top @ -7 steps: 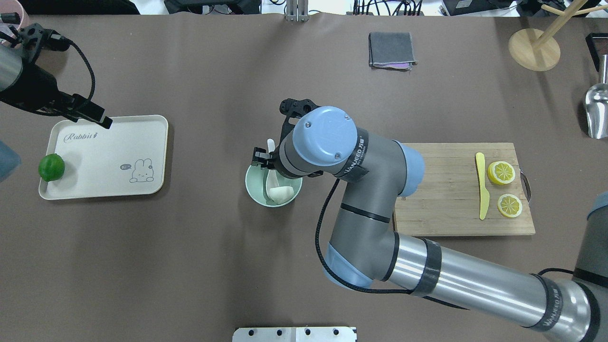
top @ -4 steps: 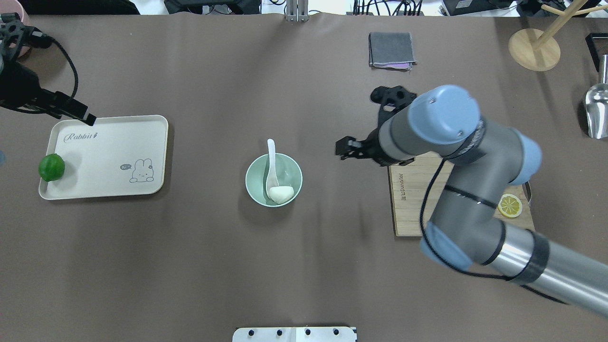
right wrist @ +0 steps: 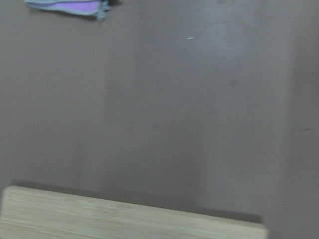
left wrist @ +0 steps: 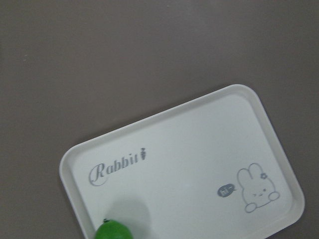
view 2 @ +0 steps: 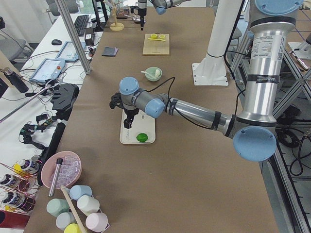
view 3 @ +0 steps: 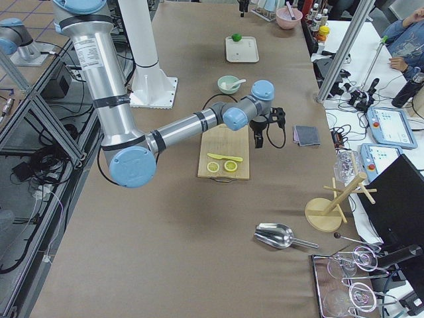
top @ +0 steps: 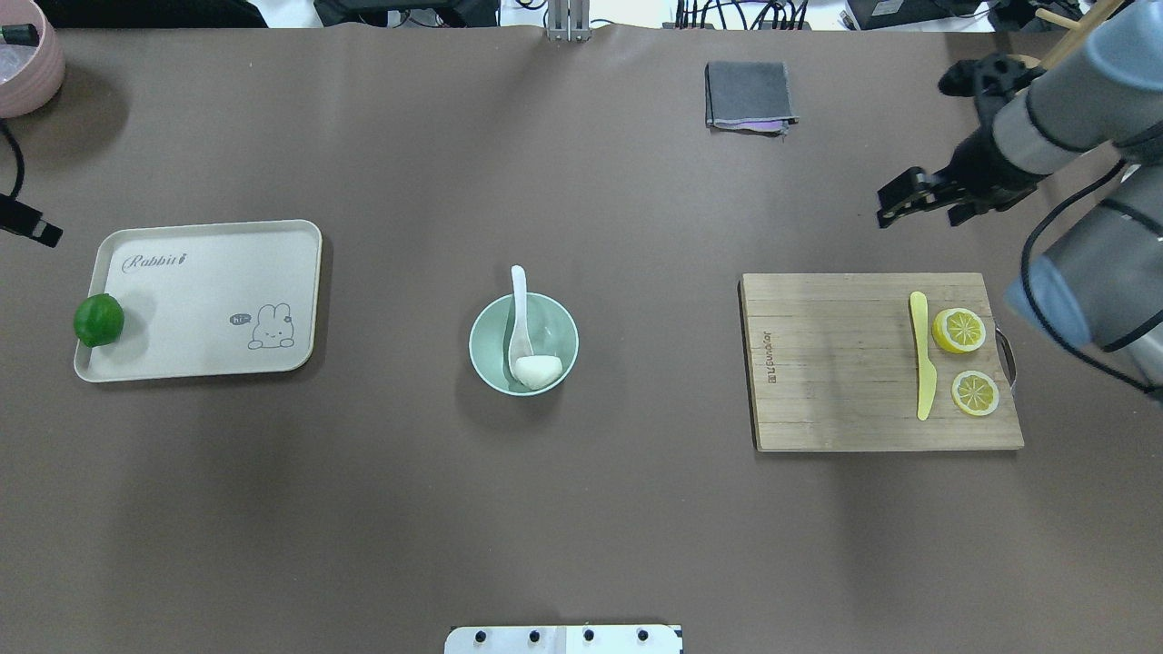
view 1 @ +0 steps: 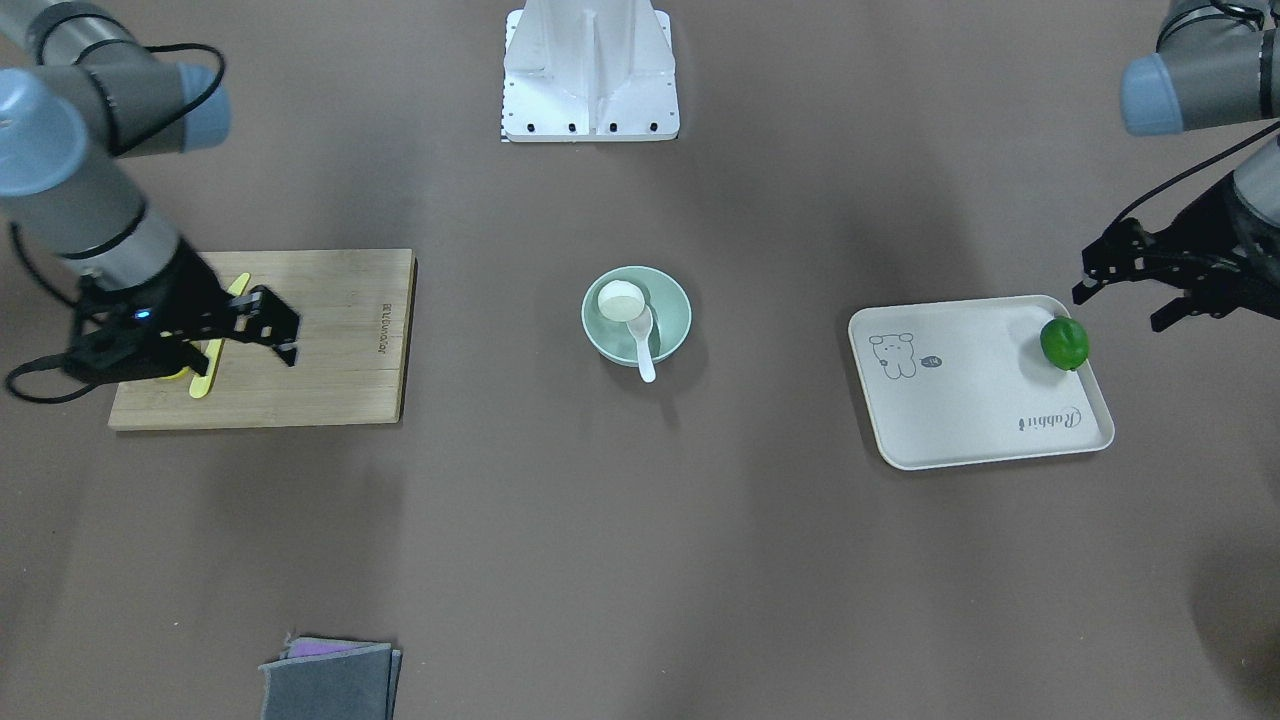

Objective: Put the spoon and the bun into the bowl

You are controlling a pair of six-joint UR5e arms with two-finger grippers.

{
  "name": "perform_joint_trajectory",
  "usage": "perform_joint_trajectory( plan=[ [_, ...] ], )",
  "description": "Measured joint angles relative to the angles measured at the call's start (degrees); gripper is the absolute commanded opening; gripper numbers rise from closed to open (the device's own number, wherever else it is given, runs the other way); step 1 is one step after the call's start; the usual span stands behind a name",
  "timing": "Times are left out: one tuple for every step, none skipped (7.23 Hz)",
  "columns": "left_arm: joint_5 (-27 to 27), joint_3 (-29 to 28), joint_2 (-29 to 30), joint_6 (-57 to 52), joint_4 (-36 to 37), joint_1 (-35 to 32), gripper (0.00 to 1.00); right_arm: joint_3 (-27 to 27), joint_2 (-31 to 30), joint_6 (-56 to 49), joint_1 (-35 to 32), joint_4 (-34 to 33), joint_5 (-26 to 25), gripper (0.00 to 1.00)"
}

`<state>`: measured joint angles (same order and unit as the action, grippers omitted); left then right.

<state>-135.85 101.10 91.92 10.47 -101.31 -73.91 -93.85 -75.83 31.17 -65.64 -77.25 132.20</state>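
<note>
- Overhead exterior view: the round pale mint-green bowl (top: 476, 347) stands at the centre of the frame, on the brown table (top: 363, 509).
- The small round white steamed bun (top: 538, 370) lies inside the bowl, against its lower wall.
- The small white soup spoon (top: 519, 309) rests with its scoop in the bowl just beside the bun, and its short handle is leaned over the upper rim, sticking out past it.
- Both task things are thus seen in the bowl, so the placing step is judged done and only the retreat of the arms is in hand.
- The right gripper (top: 895, 202) is held in the upper right of the frame, well apart from the bowl; its jaws are spread and nothing is held.
- In the exterior front-facing view the left gripper (view 1: 1118, 298) hangs at the right edge, just beside the green lime (view 1: 1064, 343); its jaws appear parted and empty.
- The lime sits at one end of the cream rectangular tray (view 1: 960, 440).
- The wooden cutting board (top: 836, 363), with the long yellow plastic knife (top: 922, 354) and two lemon slices (top: 959, 330), is at the right and is no part of the task.
- No further grasp is judged to be called for; the arms need only be parked clear, with care that the overhanging spoon handle is not knocked.
</note>
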Motion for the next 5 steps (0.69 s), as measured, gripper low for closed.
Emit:
perform_joint_trajectory(
  plan=[
    [0.72,-0.84,-1.77,-4.37,1.82,-2.65,0.98,4.12,-1.86,-10.47,-5.80,0.00,2.06,1.00],
    [1.17,-1.82,-2.87,-6.97,2.56,-5.02,0.98,8.54,-3.07,-20.17,-10.68,0.01,2.88,1.00],
    [1.39,-2.49,-3.62,-8.08,2.81,-6.22,0.98,13.06,-3.63,-27.68,-14.50,0.05,3.23,1.00],
    [1.43,-2.87,-4.06,-8.48,2.88,-7.11,0.98,16.03,-3.85,-31.39,-17.01,0.02,3.98,1.00],
    [1.28,-2.97,-4.51,-8.51,2.93,-7.98,0.98,17.42,-3.98,-32.85,-18.53,-0.04,5.21,1.00]
  ],
)
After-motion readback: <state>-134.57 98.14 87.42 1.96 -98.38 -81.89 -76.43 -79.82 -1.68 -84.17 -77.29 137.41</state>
